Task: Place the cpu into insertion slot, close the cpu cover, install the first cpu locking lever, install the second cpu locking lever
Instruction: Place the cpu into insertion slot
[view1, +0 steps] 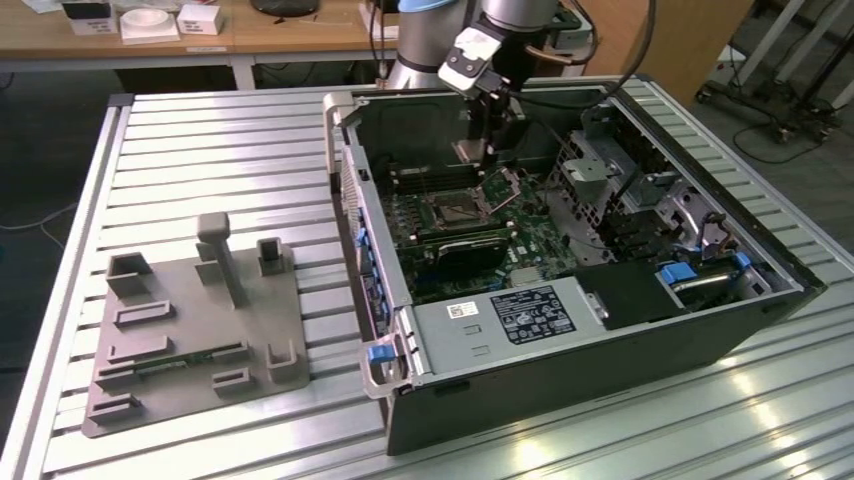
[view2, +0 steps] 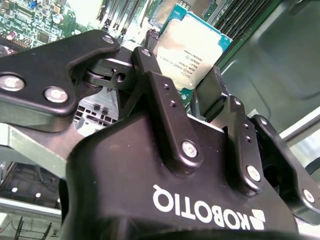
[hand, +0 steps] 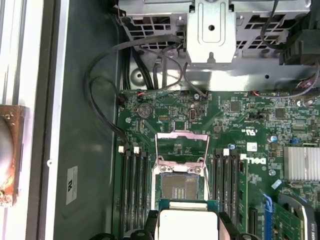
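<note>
Over the open computer case (view1: 574, 395) my arm (view1: 514, 15) points straight down, end effector (view1: 481, 150) with two fingers (view2: 167, 100) pinching the one cpu (hand: 187, 225), aloft near the one insertion slot (hand: 180, 187), cpu cover (hand: 182, 133) raised.

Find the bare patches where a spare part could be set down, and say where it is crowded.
Free: the slatted table between the grey fixture and the table's far edge, and the strip in front of the computer case, at the exterior view's lower right. Crowded: inside the case, where the hand holds the cpu near the insertion slot, flanked by memory slots.
</note>
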